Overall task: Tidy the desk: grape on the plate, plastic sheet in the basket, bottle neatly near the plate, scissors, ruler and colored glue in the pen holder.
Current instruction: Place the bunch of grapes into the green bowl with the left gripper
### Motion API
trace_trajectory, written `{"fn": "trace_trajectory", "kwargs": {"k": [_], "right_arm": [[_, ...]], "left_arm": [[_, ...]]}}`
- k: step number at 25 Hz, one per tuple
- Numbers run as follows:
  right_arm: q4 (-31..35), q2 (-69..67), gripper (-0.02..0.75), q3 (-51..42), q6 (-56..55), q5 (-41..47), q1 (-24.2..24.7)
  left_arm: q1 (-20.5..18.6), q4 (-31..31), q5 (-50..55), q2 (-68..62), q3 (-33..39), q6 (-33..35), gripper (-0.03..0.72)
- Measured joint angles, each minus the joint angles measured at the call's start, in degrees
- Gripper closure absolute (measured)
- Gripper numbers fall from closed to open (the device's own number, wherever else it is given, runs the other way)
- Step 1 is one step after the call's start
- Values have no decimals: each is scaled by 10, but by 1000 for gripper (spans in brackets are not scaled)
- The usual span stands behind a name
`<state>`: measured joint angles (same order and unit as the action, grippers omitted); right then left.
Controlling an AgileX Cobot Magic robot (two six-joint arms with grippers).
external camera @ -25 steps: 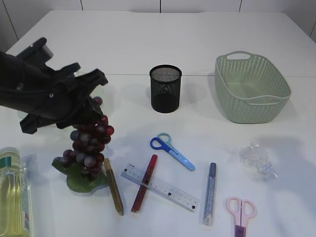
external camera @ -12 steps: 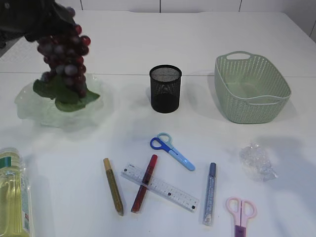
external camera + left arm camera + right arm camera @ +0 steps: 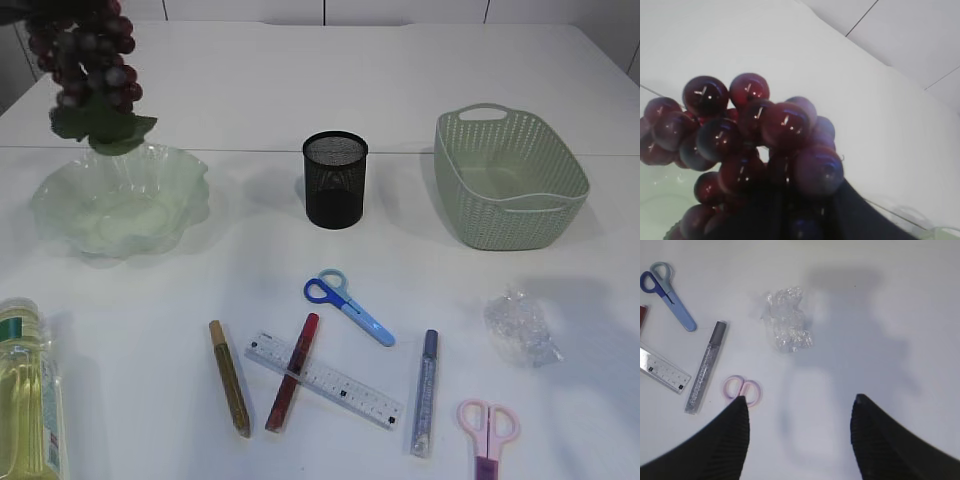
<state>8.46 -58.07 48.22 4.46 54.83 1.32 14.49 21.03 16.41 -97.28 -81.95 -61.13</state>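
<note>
A dark red grape (image 3: 88,60) bunch with green leaves hangs in the air over the back left rim of the pale green plate (image 3: 120,205). My left gripper (image 3: 807,202) is shut on its top, and the berries fill the left wrist view. My right gripper (image 3: 800,402) stands open above bare table. The crumpled plastic sheet (image 3: 787,320) lies ahead of it, and pink scissors (image 3: 742,390) lie by its left finger. On the table lie blue scissors (image 3: 348,303), a ruler (image 3: 345,385) and gold (image 3: 230,378), red (image 3: 292,372) and silver (image 3: 425,392) glue. The bottle (image 3: 25,390) lies at the front left.
A black mesh pen holder (image 3: 335,180) stands at the middle back. A green woven basket (image 3: 510,180) sits to its right. The red glue lies across the ruler. The right arm does not show in the exterior view.
The left gripper has lifted the grape bunch off the table and carried it up and back to the left, to above the plate. The right gripper has stayed still.
</note>
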Motion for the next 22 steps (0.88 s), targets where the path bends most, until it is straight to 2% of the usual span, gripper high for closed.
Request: {"fn": "trace_trajectory", "kwargs": {"k": [4, 11, 14, 17, 20, 22], "right_arm": [[1, -3, 240, 0, 0, 1, 0], [1, -22, 241, 0, 0, 2, 0], [3, -23, 241, 0, 0, 2, 0], [4, -23, 241, 0, 0, 2, 0], [4, -23, 241, 0, 0, 2, 0], [4, -23, 241, 0, 0, 2, 0]], "left_arm": [[-8, 1, -7, -73, -24, 0, 566], [-13, 16, -16, -153, -24, 0, 566], [-13, 29, -9, -163, -24, 0, 534], [-13, 31, 7, -163, -25, 0, 379], [-13, 32, 34, -163, -25, 0, 168], [-13, 32, 54, -157, -26, 0, 109]]}}
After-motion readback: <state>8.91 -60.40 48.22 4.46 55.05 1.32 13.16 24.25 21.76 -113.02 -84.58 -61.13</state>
